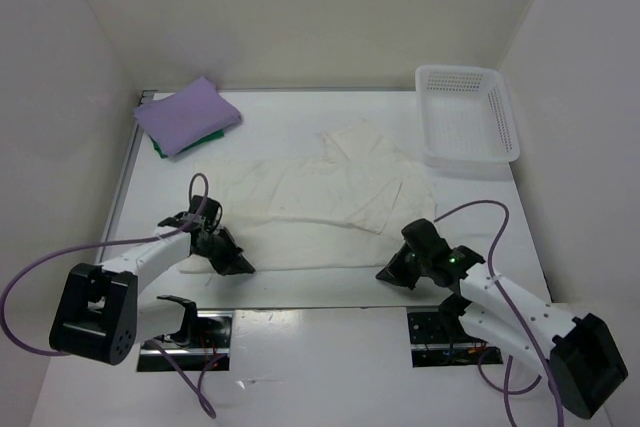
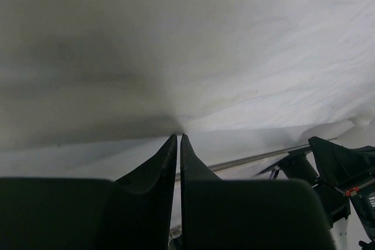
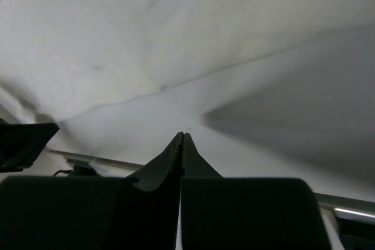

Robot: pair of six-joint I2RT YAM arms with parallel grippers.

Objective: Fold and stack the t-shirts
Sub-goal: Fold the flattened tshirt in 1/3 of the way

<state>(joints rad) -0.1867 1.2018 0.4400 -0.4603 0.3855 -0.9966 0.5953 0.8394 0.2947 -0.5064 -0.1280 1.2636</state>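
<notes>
The cream-white t-shirt (image 1: 320,192) lies spread over the middle of the table, with one sleeve or flap turned up at the back. My left gripper (image 1: 240,265) is at its near left hem and shut with its tips just at the cloth, which lies flat on the table. My right gripper (image 1: 388,273) is at the near right corner with its jaws shut (image 3: 183,134). Only a fine thread shows at its tips, and the cloth (image 3: 146,33) lies just beyond. The lavender t-shirt (image 1: 187,114) lies folded on the green one (image 1: 162,148) at the back left.
A white perforated basket (image 1: 466,115) stands at the back right against the wall. White walls close in the table on three sides. A metal strip (image 2: 258,157) runs along the table's near edge, with the arm bases behind it.
</notes>
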